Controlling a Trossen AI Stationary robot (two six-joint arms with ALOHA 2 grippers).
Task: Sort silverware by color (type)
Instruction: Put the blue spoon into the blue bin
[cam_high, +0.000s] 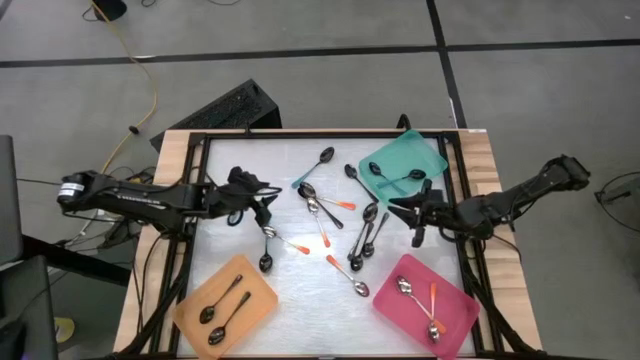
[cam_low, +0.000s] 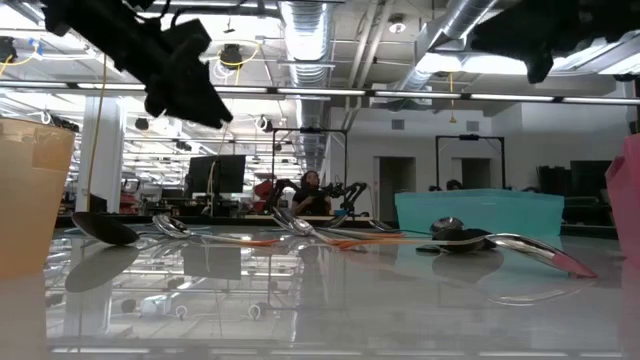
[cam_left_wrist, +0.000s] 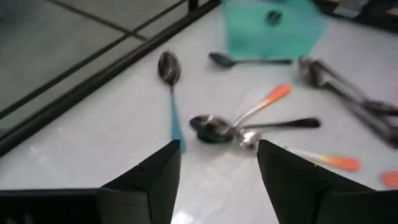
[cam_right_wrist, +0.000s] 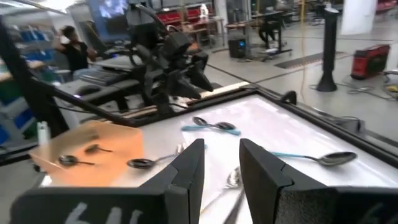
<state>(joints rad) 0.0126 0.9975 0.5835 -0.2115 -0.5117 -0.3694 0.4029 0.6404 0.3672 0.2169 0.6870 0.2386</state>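
The left gripper (cam_high: 268, 208), fingers apart and empty, hovered beside an orange-handled spoon (cam_high: 283, 240) lying toward the table's near edge; the right gripper (cam_high: 410, 212), also open, waited farther off.

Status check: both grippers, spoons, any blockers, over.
Left gripper open, empty, over table's left. Right gripper open, empty, beside teal tray. Loose spoons mid-table, unsorted. No blockers.

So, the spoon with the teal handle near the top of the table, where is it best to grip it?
Probably mid-handle on the teal-handled spoon, coming straight down from above. It lies flat and apart from the other spoons, and the thin straight handle should fit between open fingers better than the rounded bowl.
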